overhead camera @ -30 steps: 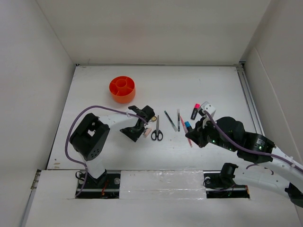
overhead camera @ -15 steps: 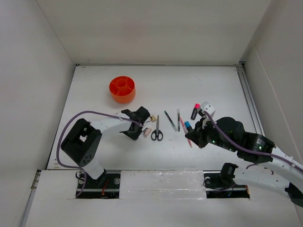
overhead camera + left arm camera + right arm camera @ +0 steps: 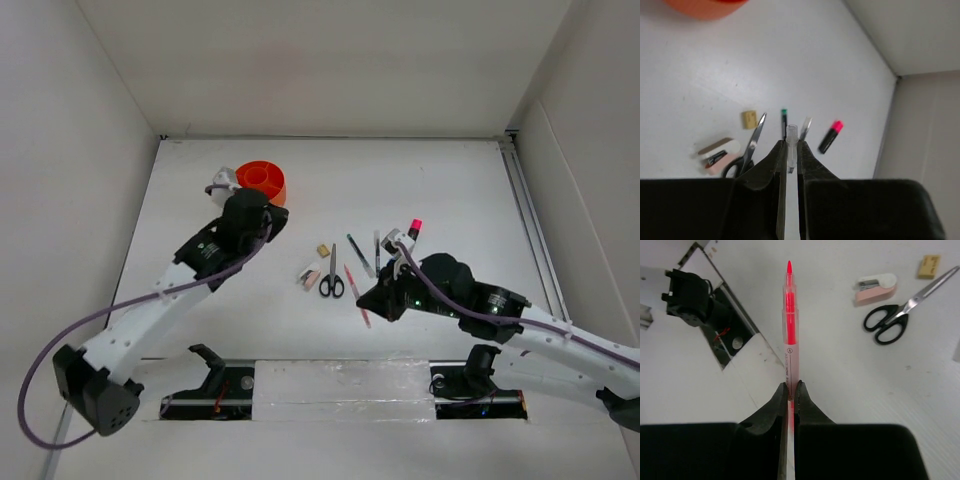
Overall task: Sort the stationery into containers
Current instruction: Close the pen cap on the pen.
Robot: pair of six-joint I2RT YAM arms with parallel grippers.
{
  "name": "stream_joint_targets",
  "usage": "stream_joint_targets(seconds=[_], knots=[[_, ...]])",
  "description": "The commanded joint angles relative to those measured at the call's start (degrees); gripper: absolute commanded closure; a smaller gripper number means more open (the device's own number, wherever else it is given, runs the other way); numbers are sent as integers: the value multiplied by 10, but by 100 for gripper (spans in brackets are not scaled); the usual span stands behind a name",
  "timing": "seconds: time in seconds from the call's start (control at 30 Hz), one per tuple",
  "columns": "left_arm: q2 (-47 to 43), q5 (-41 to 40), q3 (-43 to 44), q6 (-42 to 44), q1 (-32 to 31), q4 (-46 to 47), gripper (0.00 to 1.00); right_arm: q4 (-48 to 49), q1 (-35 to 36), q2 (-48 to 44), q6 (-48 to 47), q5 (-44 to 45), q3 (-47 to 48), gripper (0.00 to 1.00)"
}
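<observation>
Near orange tub (image 3: pixel 272 192), left pincer (image 3: pixel 791 146) clamps small clear piece (image 3: pixel 792 134); right pincer (image 3: pixel 790 388) pinches pink pen (image 3: pixel 789 330). We judge delivery underway; next: centre over compartment, release.

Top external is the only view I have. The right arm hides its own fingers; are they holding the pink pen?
Observer: Yes. In the right wrist view the right fingers are shut on the thin pink pen, around its middle, its pointed end away.
Operator: And the left fingers, by the orange tub?
Observer: The left wrist view shows them shut on a small clear piece; I cannot tell what it is.
</observation>
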Motion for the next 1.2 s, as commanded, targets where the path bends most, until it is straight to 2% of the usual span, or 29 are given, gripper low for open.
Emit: stream_joint_targets(seconds=[0.0,0.03,0.37,0.57,0.93,1.17], knots=[[-71,23,-15,140,22,85,100,178,4,-18,68,-59,-35,100],[-87,46,-22,155,22,102,100,235,4,-19,76,-74,-43,100],[-250,185,-145,206,22,275,100,450,4,106,145,-150,-43,100],[-296,237,-165,262,22,296,100,522,4,169,192,-220,-36,100],[-339,292,-211,288,22,323,100,538,4,202,198,-240,-36,100],[-344,287,-205,288,22,322,100,538,-15,213,193,-234,-31,100]])
